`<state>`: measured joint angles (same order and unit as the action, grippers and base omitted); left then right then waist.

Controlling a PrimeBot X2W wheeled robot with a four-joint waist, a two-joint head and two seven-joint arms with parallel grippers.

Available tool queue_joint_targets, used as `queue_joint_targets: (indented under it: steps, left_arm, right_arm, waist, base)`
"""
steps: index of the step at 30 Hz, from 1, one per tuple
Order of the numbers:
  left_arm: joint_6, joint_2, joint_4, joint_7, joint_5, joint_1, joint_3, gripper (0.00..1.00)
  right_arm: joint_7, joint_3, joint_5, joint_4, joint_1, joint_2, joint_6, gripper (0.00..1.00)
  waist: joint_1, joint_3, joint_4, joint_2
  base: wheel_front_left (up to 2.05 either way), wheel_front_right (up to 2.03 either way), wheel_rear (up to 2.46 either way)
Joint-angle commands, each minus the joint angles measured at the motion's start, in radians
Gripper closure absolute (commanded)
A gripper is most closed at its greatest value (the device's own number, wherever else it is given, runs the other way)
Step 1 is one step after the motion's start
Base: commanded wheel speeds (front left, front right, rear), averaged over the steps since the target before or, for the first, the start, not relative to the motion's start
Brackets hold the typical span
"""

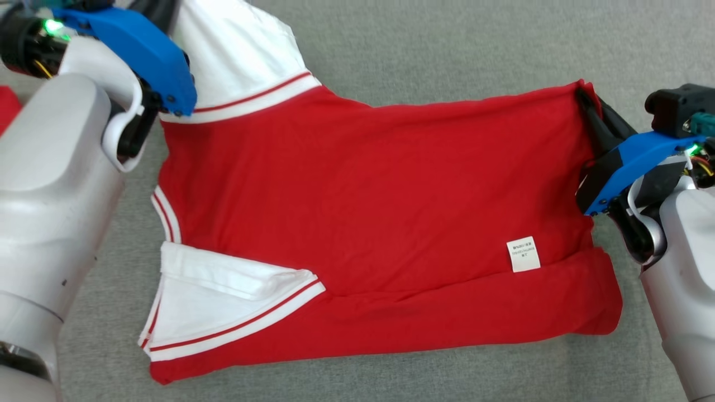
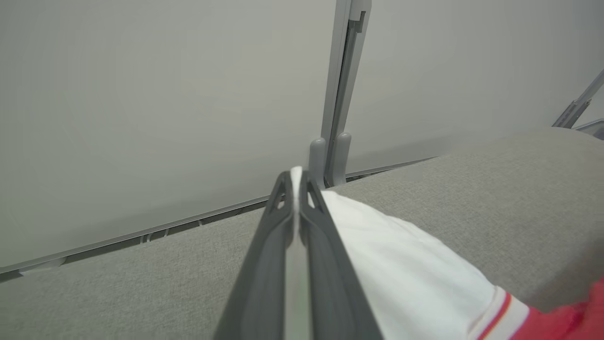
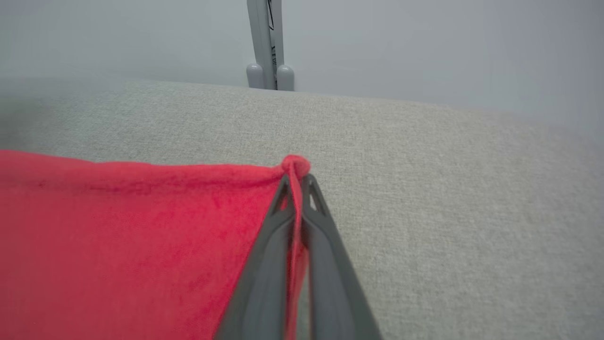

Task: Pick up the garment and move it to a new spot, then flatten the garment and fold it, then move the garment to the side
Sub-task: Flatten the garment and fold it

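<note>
The shirt (image 1: 363,190) looks partly folded, with the left gripper (image 2: 296,179) pinching its far white sleeve (image 2: 415,278) and the right gripper (image 3: 296,182) its far red corner (image 3: 295,165), so finishing the fold and moving it aside remain.

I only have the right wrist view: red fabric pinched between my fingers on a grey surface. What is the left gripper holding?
Observer: The left gripper is shut on a white sleeve.
Operator: Is everything flat between the two grips?
Observer: In the head view the garment spans between both arms, with a folded band along its near edge.
Operator: Any marker on the upper face?
Observer: A small white label sits near the right gripper's end.
</note>
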<state>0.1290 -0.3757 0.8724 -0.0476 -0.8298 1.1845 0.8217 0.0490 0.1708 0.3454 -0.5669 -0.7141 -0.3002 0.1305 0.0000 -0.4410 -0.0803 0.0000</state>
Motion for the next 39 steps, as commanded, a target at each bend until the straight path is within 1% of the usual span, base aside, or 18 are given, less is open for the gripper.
queue_joint_targets:
  steps: [1, 4, 8, 10, 14, 17, 18, 20, 23, 28, 33, 37, 38, 39]
  left_arm:
    - [0.002, -0.003, -0.014, -0.022, -0.012, -0.027, 0.009, 1.0]
    - [0.002, -0.006, -0.034, -0.041, -0.021, -0.053, 0.02, 1.0]
    - [0.002, -0.014, -0.097, -0.081, -0.036, -0.121, 0.041, 1.0]
    - [0.002, -0.027, -0.13, -0.1, -0.041, -0.159, 0.045, 1.0]
    - [-0.02, -0.05, -0.211, -0.133, -0.05, -0.253, 0.047, 1.0]
    - [-0.049, -0.081, -0.286, -0.151, -0.059, -0.333, 0.044, 1.0]
    - [-0.074, -0.1, -0.343, -0.159, -0.068, -0.389, 0.041, 1.0]
    - [-0.101, -0.122, -0.401, -0.166, -0.075, -0.445, 0.038, 1.0]
    - [-0.153, -0.159, -0.49, -0.175, -0.086, -0.533, 0.031, 1.0]
    - [-0.227, -0.196, -0.62, -0.184, -0.107, -0.671, 0.032, 1.0]
    - [-0.276, -0.202, -0.698, -0.187, -0.129, -0.772, 0.044, 1.0]
    - [-0.304, -0.202, -0.712, -0.194, -0.133, -0.824, 0.045, 1.0]
    - [-0.311, -0.2, -0.711, -0.196, -0.133, -0.832, 0.039, 1.0]
    - [-0.317, -0.199, -0.706, -0.201, -0.13, -0.837, 0.031, 0.74]
  right_arm:
    - [-0.031, 0.002, -0.008, -0.021, 0.004, 0.004, 0.001, 1.0]
    - [-0.054, 0.005, -0.013, -0.04, 0.02, 0.002, 0.001, 1.0]
    - [-0.11, 0.006, -0.018, -0.063, 0.052, -0.007, 0.001, 1.0]
    - [-0.137, 0.005, -0.023, -0.072, 0.073, -0.012, 0.001, 1.0]
    - [-0.19, -0.005, -0.029, -0.084, 0.122, -0.016, 0.001, 1.0]
    - [-0.233, -0.015, -0.036, -0.088, 0.161, -0.013, 0.001, 1.0]
    - [-0.256, -0.019, -0.038, -0.086, 0.184, -0.007, 0.001, 1.0]
    - [-0.274, -0.024, -0.042, -0.083, 0.206, -0.002, 0.001, 1.0]
    - [-0.292, -0.025, -0.051, -0.074, 0.237, 0.005, 0.001, 1.0]
    - [-0.309, -0.04, -0.055, -0.048, 0.296, 0.018, 0.001, 1.0]
    - [-0.315, -0.078, -0.059, 0.012, 0.373, 0.028, 0.001, 1.0]
    - [-0.315, -0.113, -0.069, 0.089, 0.449, 0.052, 0.001, 1.0]
    - [-0.315, -0.115, -0.07, 0.105, 0.465, 0.059, 0.001, 0.56]
    - [-0.315, -0.126, -0.067, 0.125, 0.475, 0.064, 0.001, 0.21]
  waist:
    - [0.0, 0.026, 0.006, 0.0]
    - [0.0, 0.048, 0.017, 0.0]
    - [0.0, 0.084, 0.037, 0.0]
    - [0.0, 0.1, 0.045, 0.0]
    - [0.0, 0.13, 0.061, 0.0]
    - [0.0, 0.153, 0.068, 0.0]
    - [0.0, 0.167, 0.07, 0.0]
    - [0.0, 0.178, 0.071, 0.0]
    - [0.0, 0.191, 0.073, 0.0]
    - [0.0, 0.211, 0.083, 0.0]
    - [0.0, 0.226, 0.096, 0.0]
    - [0.0, 0.234, 0.101, 0.0]
    - [0.0, 0.237, 0.101, 0.0]
    - [0.0, 0.238, 0.1, 0.0]
  base:
    - [0.0, 0.0, 0.0]
    - [0.0, 0.0, 0.0]
    - [0.0, 0.0, 0.0]
    - [0.0, 0.0, 0.0]
    - [0.0, 0.0, 0.0]
    - [0.0, 0.0, 0.0]
    - [0.0, 0.0, 0.0]
    - [0.0, 0.0, 0.0]
    - [0.0, 0.0, 0.0]
    - [0.0, 0.0, 0.0]
    - [0.0, 0.0, 0.0]
    - [0.0, 0.0, 0.0]
    - [0.0, 0.0, 0.0]
    - [0.0, 0.0, 0.0]
